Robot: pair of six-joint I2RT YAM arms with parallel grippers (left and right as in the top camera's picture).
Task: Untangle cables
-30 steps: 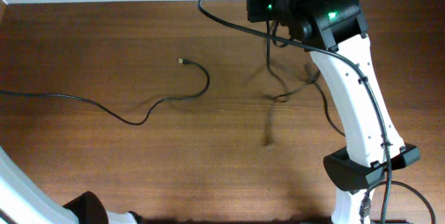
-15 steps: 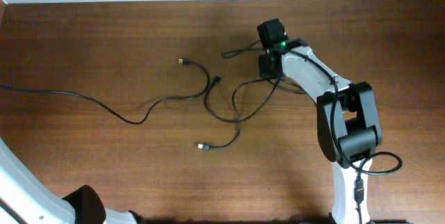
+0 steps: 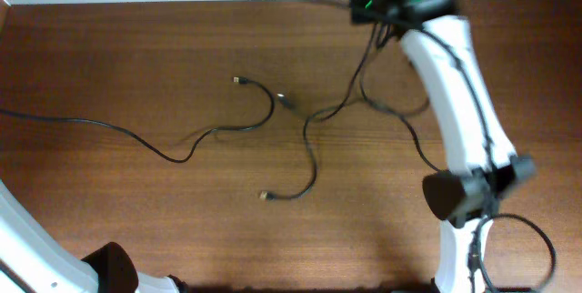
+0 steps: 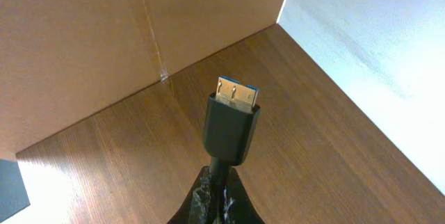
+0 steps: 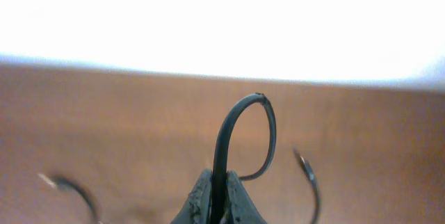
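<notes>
Left tool (image 4: pixel 214 200) clamped on plug (image 4: pixel 233 120) of left cable (image 3: pixel 118 133), which trails across table (image 3: pixel 136 238); right tool (image 5: pixel 218 197), blurred, apparently pinching right cable (image 3: pixel 313 161) high at far edge, its tail mid-table.

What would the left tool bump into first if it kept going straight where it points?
Probably the wooden table, close to where it meets the brown board. The left tool is shut on a cable whose plug sticks out ahead, so the plug would touch first. Depth is unclear.
</notes>
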